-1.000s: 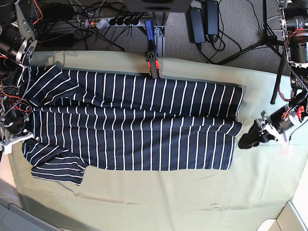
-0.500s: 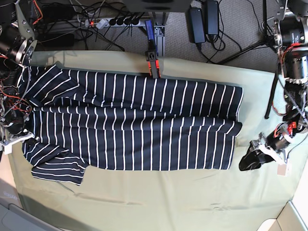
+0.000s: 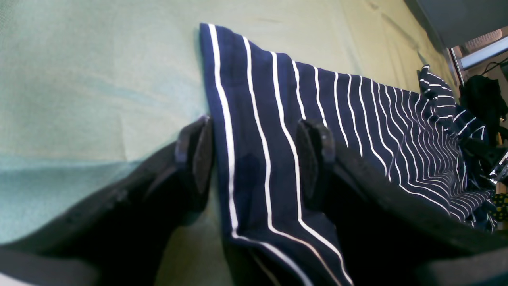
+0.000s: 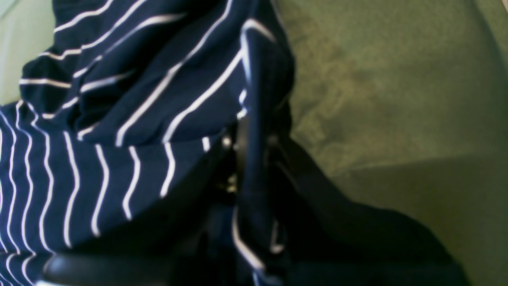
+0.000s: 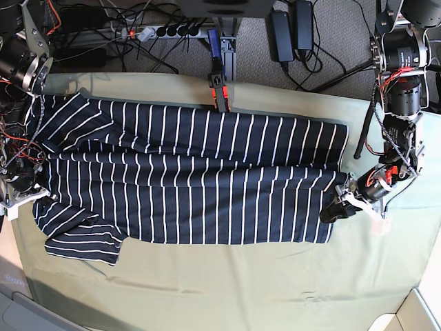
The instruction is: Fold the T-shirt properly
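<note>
The dark navy T-shirt (image 5: 193,179) with thin white stripes lies spread lengthwise on the pale green cloth (image 5: 227,283), one sleeve at the lower left. My left gripper (image 5: 335,210) sits at the hem's right edge. In the left wrist view the left gripper (image 3: 256,159) is open, and its fingers (image 3: 196,151) straddle the hem of the T-shirt (image 3: 357,119). My right gripper (image 5: 31,195) is at the shirt's left end. In the right wrist view the right gripper (image 4: 250,159) is shut on a bunched fold of the T-shirt (image 4: 99,119).
An orange and black clamp (image 5: 218,89) stands at the table's far edge, touching the shirt's upper border. A power strip (image 5: 162,31), adapters and cables lie on the floor beyond. Bare green cloth (image 3: 99,79) runs along the near side and right end.
My left gripper has swung from the bare cloth right of the shirt in towards the hem, and its open fingers now straddle the edge. The right arm and shirt have not moved.
</note>
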Robot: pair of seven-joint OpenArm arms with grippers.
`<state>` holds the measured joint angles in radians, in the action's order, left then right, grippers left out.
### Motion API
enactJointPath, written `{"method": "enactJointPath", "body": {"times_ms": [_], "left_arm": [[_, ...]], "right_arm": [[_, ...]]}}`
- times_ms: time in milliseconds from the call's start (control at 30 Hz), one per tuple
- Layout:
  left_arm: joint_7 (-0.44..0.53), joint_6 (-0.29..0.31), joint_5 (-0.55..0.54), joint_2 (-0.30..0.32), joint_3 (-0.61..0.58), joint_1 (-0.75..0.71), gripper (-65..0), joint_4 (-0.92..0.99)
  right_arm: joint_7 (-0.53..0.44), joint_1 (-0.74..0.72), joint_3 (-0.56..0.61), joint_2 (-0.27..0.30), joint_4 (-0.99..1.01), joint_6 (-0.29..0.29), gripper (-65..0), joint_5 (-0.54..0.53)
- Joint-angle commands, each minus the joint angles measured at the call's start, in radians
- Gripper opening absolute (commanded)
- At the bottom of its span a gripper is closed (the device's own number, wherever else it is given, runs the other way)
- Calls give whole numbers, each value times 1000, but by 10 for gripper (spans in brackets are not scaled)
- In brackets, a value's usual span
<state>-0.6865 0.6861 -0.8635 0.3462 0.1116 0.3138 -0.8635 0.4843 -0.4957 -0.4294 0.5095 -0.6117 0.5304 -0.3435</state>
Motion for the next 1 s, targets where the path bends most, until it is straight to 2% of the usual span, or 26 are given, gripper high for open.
{"method": "enactJointPath", "body": {"times_ms": [0,267,433,467,600,667,833,900,967], "left_arm": [[20,12,-11,5,5,27,-288,-11],[25,12,-7,-41,5,27,-288,-11],[25,12,-12,-47,5,27,-301,-11],[26,12,-16,-47,5,27,-338,-11],[26,12,-16,-47,5,27,-571,-11],[26,12,-16,-47,5,27,-647,-11],[15,12,-75,-37,6,27,-650,-13],[-42,12,-152,-26,6,27,-650,-18],[-142,12,-228,-15,6,27,-650,-29]], "right_arm": [[-13,-21,-1,22,-21,-29,-650,-19],[-13,-22,-1,22,-21,-29,-650,-35],[-13,-22,-1,22,-21,-29,-650,-35],[-13,-22,-1,22,-21,-29,-650,-35],[-13,-22,-1,22,-21,-29,-650,-34],[-13,-22,-1,22,-21,-29,-650,-34],[-11,-22,-1,24,-28,-29,-650,-34],[13,-21,-1,31,-36,-29,-650,-40],[55,-19,-1,45,-47,-28,-650,-72]]}}
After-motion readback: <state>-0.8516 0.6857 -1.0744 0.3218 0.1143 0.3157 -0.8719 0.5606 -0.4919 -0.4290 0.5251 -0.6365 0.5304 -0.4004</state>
